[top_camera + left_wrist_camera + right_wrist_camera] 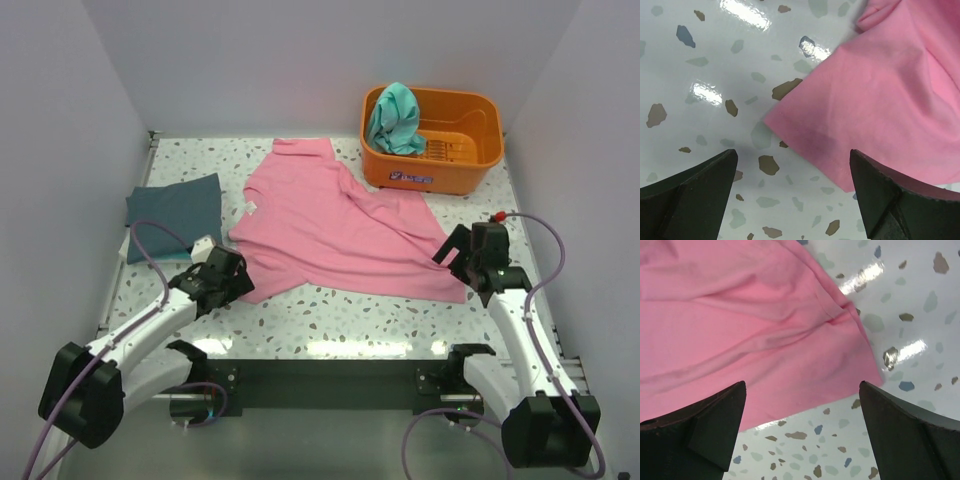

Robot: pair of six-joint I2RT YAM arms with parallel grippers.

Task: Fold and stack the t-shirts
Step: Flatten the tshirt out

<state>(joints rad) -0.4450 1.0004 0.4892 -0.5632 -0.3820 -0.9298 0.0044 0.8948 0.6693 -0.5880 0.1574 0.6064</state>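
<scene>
The pink t-shirt lies spread across the middle of the table, a little rumpled. Its corner fills the upper right of the left wrist view, and its hem covers the upper left of the right wrist view. A folded dark slate t-shirt lies flat at the left. The teal t-shirt hangs bunched in the orange basket. My left gripper hovers open at the pink shirt's near left corner, holding nothing. My right gripper stands open at the shirt's near right corner, also holding nothing.
The orange plastic basket stands at the back right of the speckled table. White walls close in the left, back and right sides. Purple cables loop from both arms near the front edge.
</scene>
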